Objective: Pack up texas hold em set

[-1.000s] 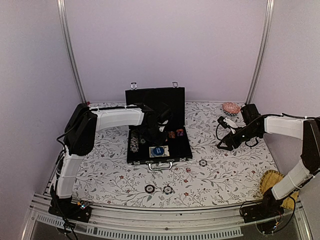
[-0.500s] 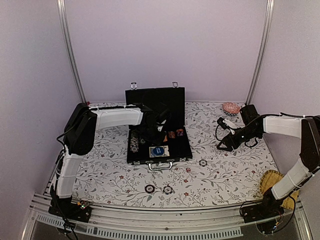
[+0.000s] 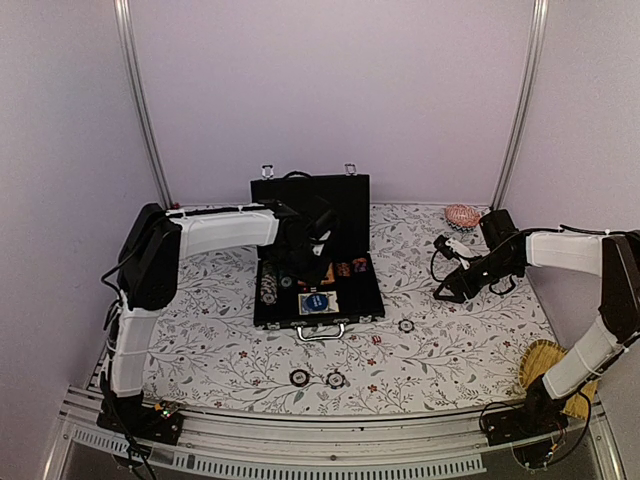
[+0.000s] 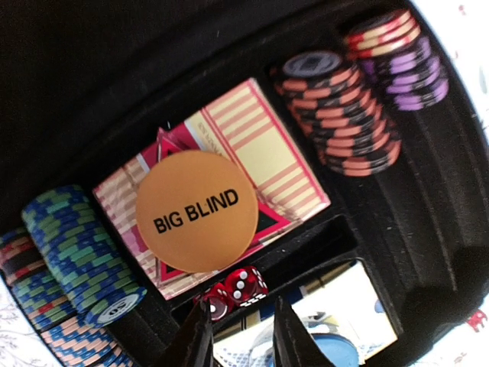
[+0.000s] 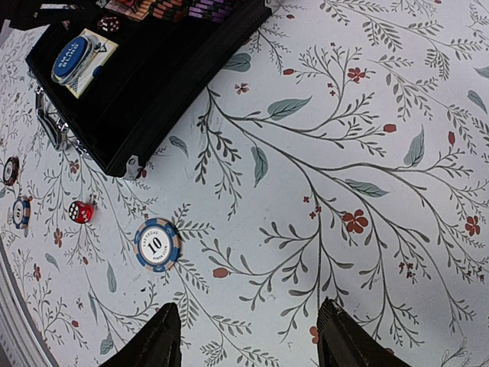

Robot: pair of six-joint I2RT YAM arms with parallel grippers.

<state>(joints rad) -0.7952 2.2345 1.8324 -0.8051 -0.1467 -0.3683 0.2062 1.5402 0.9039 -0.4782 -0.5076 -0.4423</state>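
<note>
The black briefcase (image 3: 318,290) lies open on the table with its lid upright. In the left wrist view its tray holds an orange "BIG BLIND" disc (image 4: 196,210) on a card box (image 4: 260,149), two red dice (image 4: 229,290) in a slot, a blue disc (image 4: 336,355) and stacks of chips (image 4: 336,107). My left gripper (image 4: 241,340) hovers over the tray, open and holding nothing, with the dice just past its fingertips. Off to the right, my right gripper (image 5: 248,336) is open over bare cloth. A blue "10" chip (image 5: 157,245) and a red die (image 5: 80,212) lie loose nearby.
Two more loose chips (image 3: 299,377) (image 3: 335,379) lie near the front edge. A pink shell-like object (image 3: 462,214) sits at the back right and a woven yellow straw item (image 3: 545,365) at the front right. The floral cloth (image 3: 210,340) covers the table.
My left gripper has opened wider and its arm has lifted slightly over the case. The right arm has barely shifted.
</note>
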